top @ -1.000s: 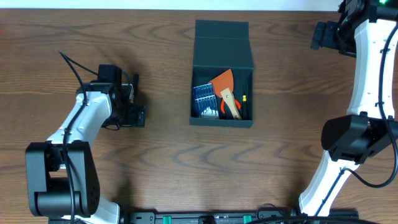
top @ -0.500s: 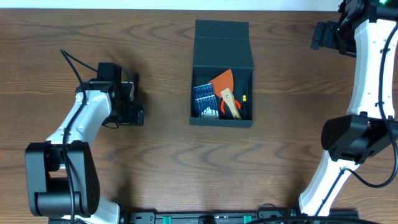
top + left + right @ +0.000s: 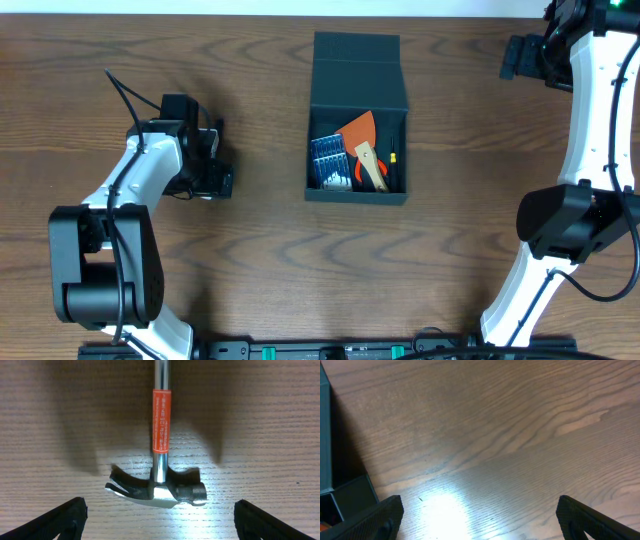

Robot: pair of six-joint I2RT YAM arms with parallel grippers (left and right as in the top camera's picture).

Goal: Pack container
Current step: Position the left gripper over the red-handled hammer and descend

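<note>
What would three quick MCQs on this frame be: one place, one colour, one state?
1. Where is the hammer?
A. Inside the container
B. Flat on the table, between the left gripper's open fingers
C. Clamped in the right gripper

2. What colour is the band on the hammer's shaft?
A. Blue
B. Green
C. Orange

3. What state is the container's lid in?
A. Open, flap folded back
B. Shut
C. Taken off and lying apart

Answers:
1 B: the left wrist view shows the hammer lying on the table, with the left gripper spread wide to either side of its head.
2 C: the band around the chrome shaft is orange.
3 A: the overhead view shows tools inside the container, with the lid laid back on the far side.
</note>
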